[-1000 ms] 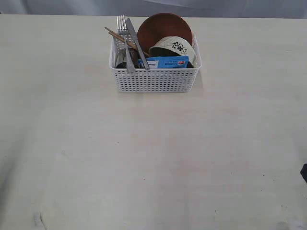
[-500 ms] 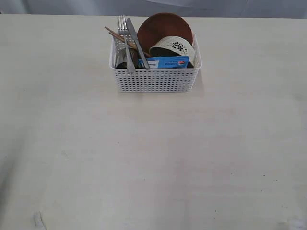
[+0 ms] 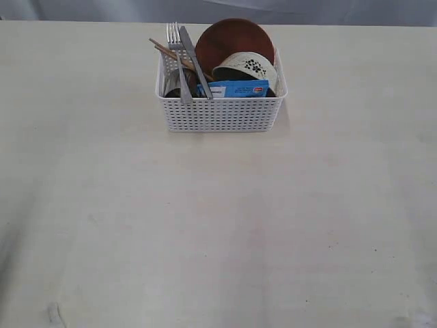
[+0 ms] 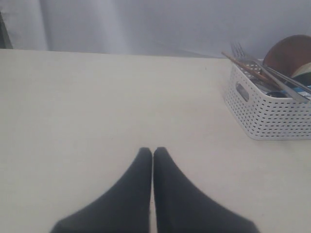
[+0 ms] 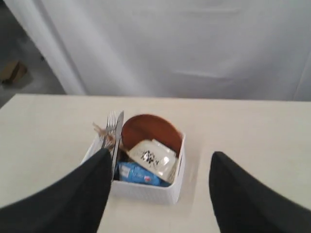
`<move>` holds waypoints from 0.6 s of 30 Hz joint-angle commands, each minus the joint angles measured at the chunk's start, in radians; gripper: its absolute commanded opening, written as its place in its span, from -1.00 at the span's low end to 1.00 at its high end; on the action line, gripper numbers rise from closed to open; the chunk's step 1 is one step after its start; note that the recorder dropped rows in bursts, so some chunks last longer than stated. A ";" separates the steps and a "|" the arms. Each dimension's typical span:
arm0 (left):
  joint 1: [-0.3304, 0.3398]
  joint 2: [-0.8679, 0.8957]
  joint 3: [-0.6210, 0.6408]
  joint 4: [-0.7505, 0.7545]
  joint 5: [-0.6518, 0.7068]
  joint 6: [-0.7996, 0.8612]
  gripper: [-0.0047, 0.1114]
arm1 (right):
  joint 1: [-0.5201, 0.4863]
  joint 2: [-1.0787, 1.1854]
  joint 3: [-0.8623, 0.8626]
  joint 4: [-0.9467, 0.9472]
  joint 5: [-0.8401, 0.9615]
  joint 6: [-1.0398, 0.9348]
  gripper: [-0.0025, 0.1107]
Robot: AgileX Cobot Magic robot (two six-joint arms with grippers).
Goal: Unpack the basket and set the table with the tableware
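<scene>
Basket [image 3: 220, 113] sits lengthwise left-right, knife [image 3: 195, 61] and fork [image 3: 173, 35] pointing rearward.

Exterior camera looked down from high up across the desk [image 3: 218, 225]; basket [image 3: 218, 113] far off at 12 o'clock. Left wrist camera: low over the desk, basket at 2 o'clock. Right wrist camera: raised, tilted down, basket at 12 o'clock. All three shared the basket.

basket [image 3: 218, 113]: on table [image 3: 205, 225], 12 o'clock of the exterior view | plate [image 3: 232, 37]: in basket, 1 o'clock, behind bowl [image 3: 247, 66] | packet [image 3: 235, 89]: in basket, 5 o'clock, before bowl | fork [image 3: 184, 85], knife [image 3: 194, 60], chopsticks [image 3: 167, 51]: in basket, 10 o'clock, left of plate
</scene>
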 commanded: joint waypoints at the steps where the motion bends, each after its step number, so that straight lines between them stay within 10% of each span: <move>1: -0.003 0.003 0.001 0.000 -0.010 -0.005 -0.90 | 0.041 0.242 -0.191 0.075 0.195 -0.111 0.05; 9: -0.003 0.003 0.001 0.000 -0.010 -0.005 -0.90 | 0.472 0.720 -0.382 -0.256 0.156 0.189 0.05; 18: -0.003 0.003 0.001 0.000 -0.010 -0.005 -0.90 | 0.598 1.125 -0.647 -0.389 0.170 0.275 0.05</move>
